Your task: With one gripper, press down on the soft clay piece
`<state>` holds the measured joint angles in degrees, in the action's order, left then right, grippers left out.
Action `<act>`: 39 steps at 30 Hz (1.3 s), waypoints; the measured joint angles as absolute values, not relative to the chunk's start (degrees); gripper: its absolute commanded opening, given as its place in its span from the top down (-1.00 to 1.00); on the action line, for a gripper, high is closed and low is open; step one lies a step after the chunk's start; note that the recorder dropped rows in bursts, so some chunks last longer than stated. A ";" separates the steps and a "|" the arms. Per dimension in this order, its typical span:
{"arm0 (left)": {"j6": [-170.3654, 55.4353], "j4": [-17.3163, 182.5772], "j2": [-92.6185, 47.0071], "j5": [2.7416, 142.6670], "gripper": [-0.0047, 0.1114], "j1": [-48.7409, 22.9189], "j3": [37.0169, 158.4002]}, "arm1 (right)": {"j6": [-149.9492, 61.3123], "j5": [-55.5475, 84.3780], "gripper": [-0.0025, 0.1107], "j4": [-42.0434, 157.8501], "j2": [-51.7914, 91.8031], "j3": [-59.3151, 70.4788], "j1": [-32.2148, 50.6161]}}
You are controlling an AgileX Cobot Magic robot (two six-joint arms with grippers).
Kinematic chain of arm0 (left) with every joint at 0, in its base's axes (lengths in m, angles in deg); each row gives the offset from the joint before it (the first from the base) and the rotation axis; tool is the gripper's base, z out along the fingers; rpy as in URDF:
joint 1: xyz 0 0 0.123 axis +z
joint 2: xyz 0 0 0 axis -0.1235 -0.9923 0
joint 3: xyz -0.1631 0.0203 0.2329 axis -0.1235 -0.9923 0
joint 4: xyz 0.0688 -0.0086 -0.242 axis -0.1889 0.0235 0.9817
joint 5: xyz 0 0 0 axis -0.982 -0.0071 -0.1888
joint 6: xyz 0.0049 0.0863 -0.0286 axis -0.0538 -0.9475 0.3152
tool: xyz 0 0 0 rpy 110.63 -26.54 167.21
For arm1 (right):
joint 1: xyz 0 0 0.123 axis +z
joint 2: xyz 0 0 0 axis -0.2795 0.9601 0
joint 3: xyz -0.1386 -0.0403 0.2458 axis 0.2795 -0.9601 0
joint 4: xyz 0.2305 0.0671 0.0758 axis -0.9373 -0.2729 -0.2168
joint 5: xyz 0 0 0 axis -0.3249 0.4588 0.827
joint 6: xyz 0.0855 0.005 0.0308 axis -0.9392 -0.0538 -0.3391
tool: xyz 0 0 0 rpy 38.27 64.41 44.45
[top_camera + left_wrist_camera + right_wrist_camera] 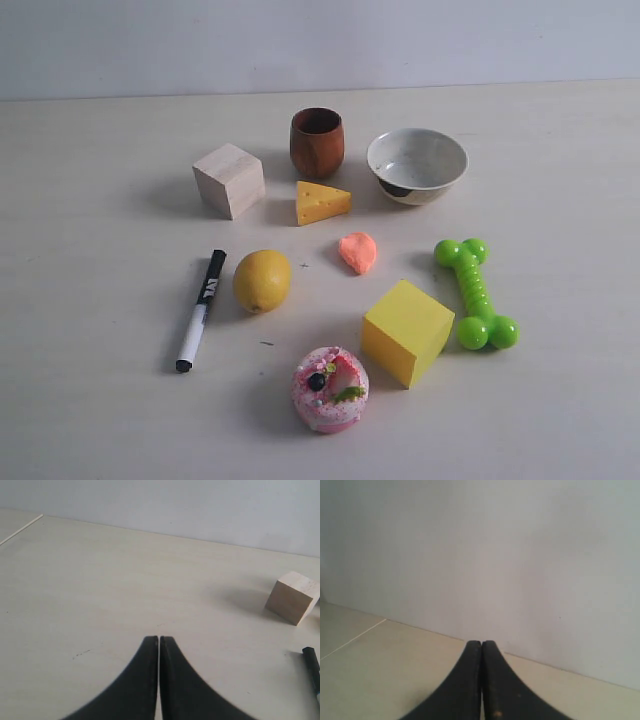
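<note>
The soft clay piece (pixel 358 251) is a small salmon-orange lump lying on the table's middle, between the cheese wedge (pixel 322 202) and the yellow cube (pixel 406 331). Neither arm shows in the exterior view. In the left wrist view my left gripper (pixel 159 638) is shut with nothing between its black fingers, above bare table. My right gripper (pixel 481 642) is shut too, empty, facing the pale wall. The clay appears in neither wrist view.
Around the clay stand a wooden cube (pixel 229 179) (pixel 292 597), a brown cup (pixel 317 141), a white bowl (pixel 417 165), a green bone toy (pixel 476 291), a lemon (pixel 262 280), a marker (pixel 201 309) (pixel 313 667) and a pink sprinkled donut (pixel 330 388).
</note>
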<state>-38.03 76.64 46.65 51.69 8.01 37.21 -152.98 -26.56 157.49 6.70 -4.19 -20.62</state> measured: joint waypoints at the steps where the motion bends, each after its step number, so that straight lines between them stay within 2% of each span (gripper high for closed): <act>1: -38.03 76.64 46.65 51.69 0.85 8.01 37.21 | -152.98 -26.45 0.96 157.49 7.59 -4.19 -20.62; 8: -38.03 76.64 46.65 51.69 0.85 8.01 37.21 | -153.29 -27.07 0.96 157.85 14.20 -4.19 -20.33; 18: -38.03 76.64 46.65 51.69 0.85 8.01 37.21 | -153.29 -26.82 0.96 157.85 21.46 -4.19 -12.05; 26: -38.03 76.64 46.65 51.69 0.85 8.05 37.21 | -152.44 -22.59 0.96 157.85 28.91 -4.19 -6.96; 39: -38.03 76.64 46.65 51.69 0.85 8.05 37.21 | -151.50 -7.82 0.96 157.78 37.60 -4.19 2.16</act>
